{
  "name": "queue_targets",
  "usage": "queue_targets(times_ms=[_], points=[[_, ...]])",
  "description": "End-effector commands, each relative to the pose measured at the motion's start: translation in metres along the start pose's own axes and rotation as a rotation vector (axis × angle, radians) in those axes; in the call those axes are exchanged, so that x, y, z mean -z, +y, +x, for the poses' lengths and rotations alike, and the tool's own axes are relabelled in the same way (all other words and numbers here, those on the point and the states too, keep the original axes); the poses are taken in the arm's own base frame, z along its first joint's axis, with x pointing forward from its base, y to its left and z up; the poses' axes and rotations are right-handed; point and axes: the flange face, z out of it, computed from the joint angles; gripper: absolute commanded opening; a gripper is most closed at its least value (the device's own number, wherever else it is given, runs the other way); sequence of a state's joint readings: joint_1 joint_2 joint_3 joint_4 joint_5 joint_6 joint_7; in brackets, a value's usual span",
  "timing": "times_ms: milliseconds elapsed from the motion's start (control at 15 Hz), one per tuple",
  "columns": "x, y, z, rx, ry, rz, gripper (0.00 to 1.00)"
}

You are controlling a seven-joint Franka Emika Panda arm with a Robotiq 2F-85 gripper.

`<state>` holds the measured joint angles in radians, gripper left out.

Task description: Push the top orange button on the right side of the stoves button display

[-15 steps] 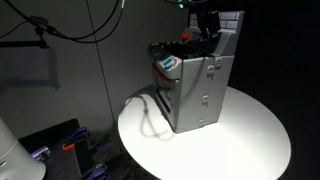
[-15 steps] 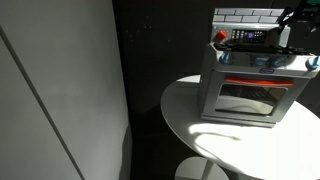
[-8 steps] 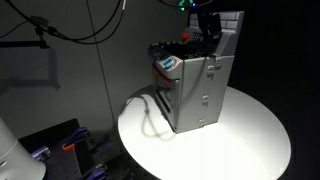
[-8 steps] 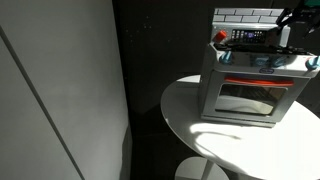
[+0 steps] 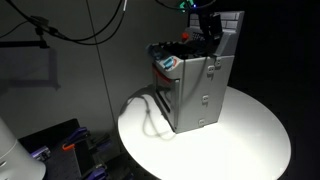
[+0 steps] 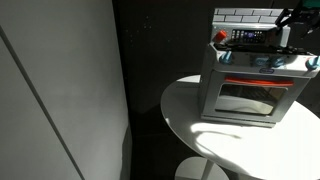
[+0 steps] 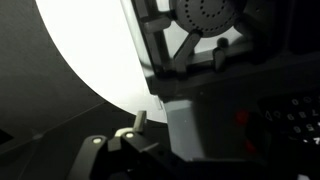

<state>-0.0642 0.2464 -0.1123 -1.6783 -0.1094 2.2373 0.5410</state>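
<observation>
Gripper (image 5: 210,30): hangs over the rear of the stove, close in front of the tiled back. It also shows at the frame edge in an exterior view (image 6: 290,20).
Jaw opening: cannot be determined. The dark gripper body merges with the dark background in both exterior views. The wrist view shows the gripper's fingers, with pale tips, at its lower left.
Stove (image 5: 195,90): directly below the gripper. It has a grey boxy body and a dark cooktop, with small pale latches (image 5: 208,85) on the side wall nearest the camera.
Oven window (image 6: 250,98): on the stove front, well below the gripper, under a red-orange strip.
Button display (image 6: 248,36): small dark panel at the foot of the tiled back. It lies just beside the gripper and slightly lower.
Buttons: tiny red-orange dots (image 7: 240,117) show ahead of the gripper in the wrist view, set in a dark area.
Markings: too small to read.
Tiled back (image 5: 232,25): white tile pattern, upright, immediately behind the gripper.
Red knob (image 6: 221,37): on the upright back panel, on the far side of the display from the gripper.
Burner (image 7: 208,15): round perforated disc, ahead of the gripper in the wrist view.
Table (image 5: 250,130): round and white, below the gripper, carrying the stove.
Cables (image 5: 70,30): hanging in the dark, well apart from the gripper.
</observation>
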Motion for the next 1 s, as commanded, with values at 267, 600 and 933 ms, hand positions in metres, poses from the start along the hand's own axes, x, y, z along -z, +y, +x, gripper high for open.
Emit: queue_targets(times_ms=[267, 600, 933], points=[[-0.0010, -0.0055, 0.0089, -0.019, 0.032, 0.001, 1.00], [-0.0020, -0.0071, 0.0104, -0.019, 0.038, 0.005, 1.00], [-0.0029, -0.0093, 0.0123, -0.020, 0.050, 0.009, 1.00]])
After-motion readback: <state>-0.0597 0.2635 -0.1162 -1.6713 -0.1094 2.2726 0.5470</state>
